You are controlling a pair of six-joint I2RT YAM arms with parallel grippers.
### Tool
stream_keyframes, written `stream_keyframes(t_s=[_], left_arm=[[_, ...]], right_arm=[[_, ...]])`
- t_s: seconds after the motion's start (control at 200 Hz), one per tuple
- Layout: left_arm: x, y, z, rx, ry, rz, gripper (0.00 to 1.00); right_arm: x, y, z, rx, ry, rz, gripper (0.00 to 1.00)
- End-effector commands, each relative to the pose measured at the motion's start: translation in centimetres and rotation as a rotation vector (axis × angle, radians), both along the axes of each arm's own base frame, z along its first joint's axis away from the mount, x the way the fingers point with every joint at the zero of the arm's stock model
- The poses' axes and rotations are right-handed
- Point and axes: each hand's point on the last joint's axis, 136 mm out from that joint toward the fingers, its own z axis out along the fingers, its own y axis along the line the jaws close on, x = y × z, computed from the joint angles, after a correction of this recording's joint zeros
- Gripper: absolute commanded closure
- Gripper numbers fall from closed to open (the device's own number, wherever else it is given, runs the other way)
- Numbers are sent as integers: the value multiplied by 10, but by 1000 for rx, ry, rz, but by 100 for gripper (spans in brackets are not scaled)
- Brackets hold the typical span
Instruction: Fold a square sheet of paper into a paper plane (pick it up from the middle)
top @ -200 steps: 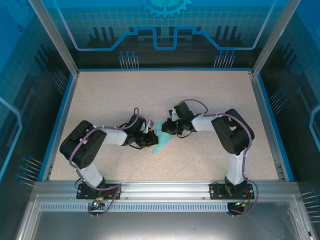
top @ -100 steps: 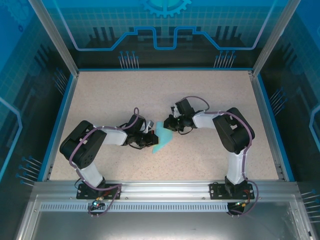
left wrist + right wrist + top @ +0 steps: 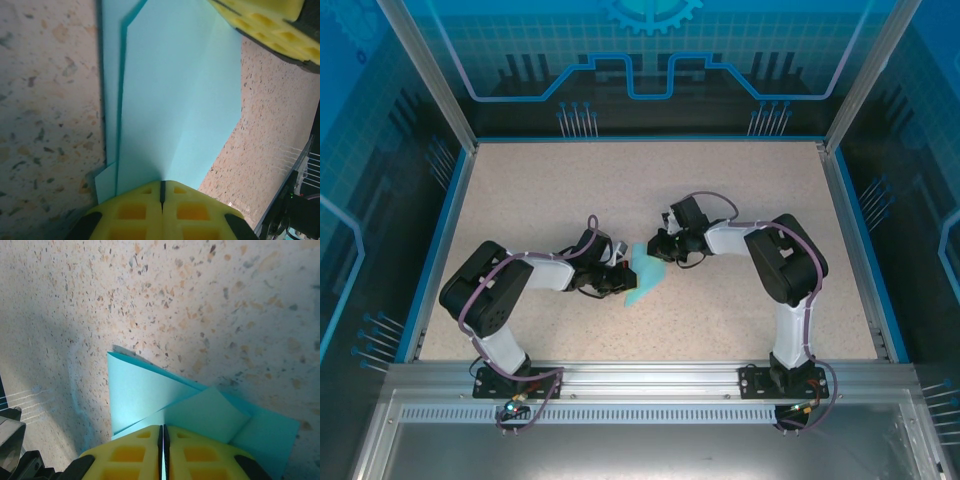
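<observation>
One folded cyan paper sheet [image 3: 642,275] [image 3: 175,90] [image 3: 135,390] on speckled table [image 3: 720,190], held at both ends.
Left gripper [image 3: 620,280] [image 3: 161,187] clamped together on one end; right gripper [image 3: 655,250] [image 3: 162,432] pinched on opposite end.

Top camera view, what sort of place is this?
Probably a lab robot test cell: a speckled tabletop fenced by aluminium posts and blue printed panels, with a left arm and right arm bolted to a metal rail, holding cyan paper.

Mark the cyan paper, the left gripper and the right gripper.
cyan paper [image 3: 175,90], left wrist view, on its flat top layer.
left gripper [image 3: 161,189], left wrist view, seam between its shut jaws.
right gripper [image 3: 162,434], right wrist view, seam between its shut jaws.
</observation>
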Motion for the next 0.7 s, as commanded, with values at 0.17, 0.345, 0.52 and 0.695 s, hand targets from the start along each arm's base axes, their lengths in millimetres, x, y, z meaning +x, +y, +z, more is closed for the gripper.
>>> stream_keyframes(t_s=[0.17,0.345,0.52,0.695], left_arm=[[-45,50,-65,268,170,28,100],[-46,50,-65,269,174,26,100],[-45,50,-64,267,170,28,100],[-45,50,-64,266,169,27,100]], right_arm=[[11,-20,-22,-71,21,-45,88],[13,-25,-23,-82,22,-58,88],[20,-27,-17,-65,9,-68,88],[24,-33,-21,-99,11,-79,88]])
